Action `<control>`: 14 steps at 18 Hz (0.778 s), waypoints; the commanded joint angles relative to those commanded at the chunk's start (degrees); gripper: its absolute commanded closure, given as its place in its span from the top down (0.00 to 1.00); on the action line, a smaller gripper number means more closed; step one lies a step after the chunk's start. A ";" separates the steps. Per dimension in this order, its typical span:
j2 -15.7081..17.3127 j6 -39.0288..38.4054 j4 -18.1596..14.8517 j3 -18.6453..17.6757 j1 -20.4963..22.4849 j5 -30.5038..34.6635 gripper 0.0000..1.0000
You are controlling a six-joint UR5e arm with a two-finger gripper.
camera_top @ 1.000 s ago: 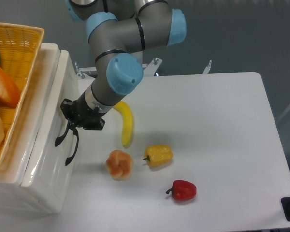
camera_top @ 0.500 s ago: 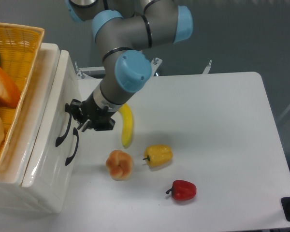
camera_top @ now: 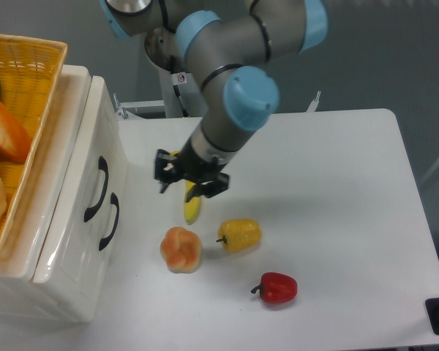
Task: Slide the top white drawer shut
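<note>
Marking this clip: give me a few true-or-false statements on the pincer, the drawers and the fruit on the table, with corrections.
1. The pincer grips the top drawer's handle. False: it hangs clear of it, over the banana.
2. The top drawer front sits about flush with the lower drawer. True.
3. The red pepper lies in the basket. False: it lies on the table.
4. The yellow pepper lies between the banana and the red pepper. True.
</note>
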 joint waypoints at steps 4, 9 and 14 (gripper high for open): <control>0.26 0.53 -0.18 0.00 4.13 2.38 0.73; 0.35 0.62 -0.09 0.09 8.70 6.77 1.00; 0.09 0.70 0.70 0.35 12.57 14.24 1.00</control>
